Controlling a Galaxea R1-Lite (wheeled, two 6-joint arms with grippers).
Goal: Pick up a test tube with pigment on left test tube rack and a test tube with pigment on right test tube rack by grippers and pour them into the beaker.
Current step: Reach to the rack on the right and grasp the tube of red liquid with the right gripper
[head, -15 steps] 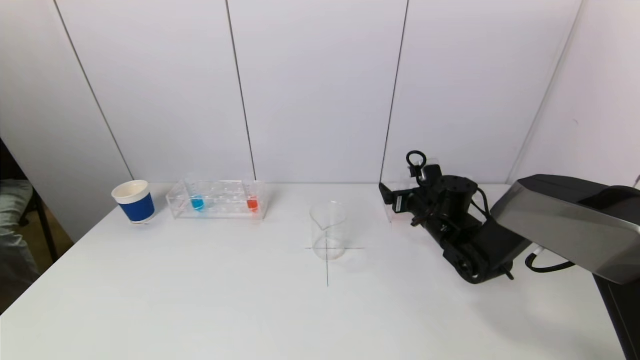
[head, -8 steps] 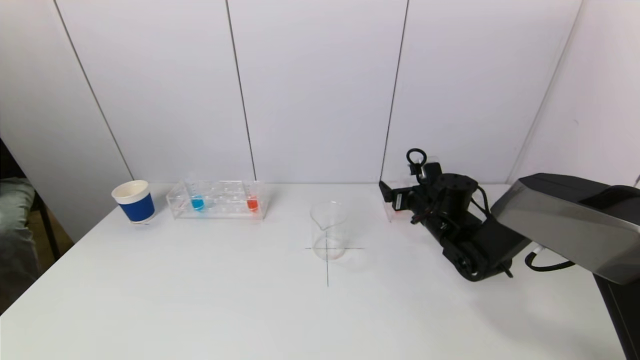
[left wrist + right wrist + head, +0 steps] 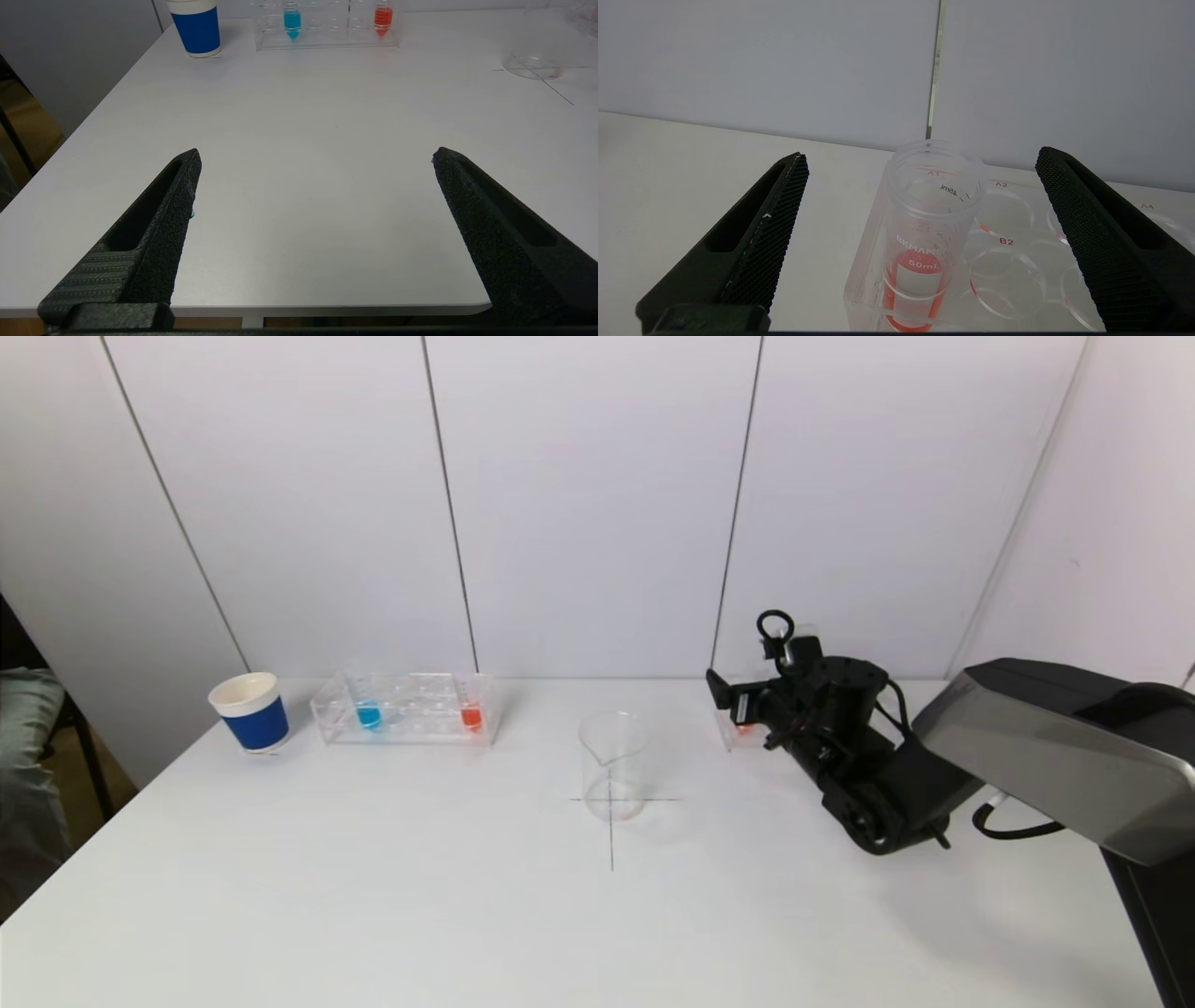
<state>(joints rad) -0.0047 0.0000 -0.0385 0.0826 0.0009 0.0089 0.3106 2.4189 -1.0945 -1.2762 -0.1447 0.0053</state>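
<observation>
Right tool [image 3: 922, 163]: fingers spread wide, gripping nothing, poised level with the right test tube rack [image 3: 1017, 261] at the table's [image 3: 467, 915] far right. Directly ahead, between the fingers but clear of both, a test tube with red pigment [image 3: 920, 242] stands upright in the rack's corner hole. The beaker [image 3: 612, 765] stands well apart, toward the table's middle.

Left tool [image 3: 315, 156]: fingers spread, empty, at the table's near edge. Far ahead of it, the left test tube rack [image 3: 327, 39] holds a blue tube [image 3: 292, 19] and a red tube [image 3: 383, 17], just beside a blue paper cup [image 3: 196, 25].
</observation>
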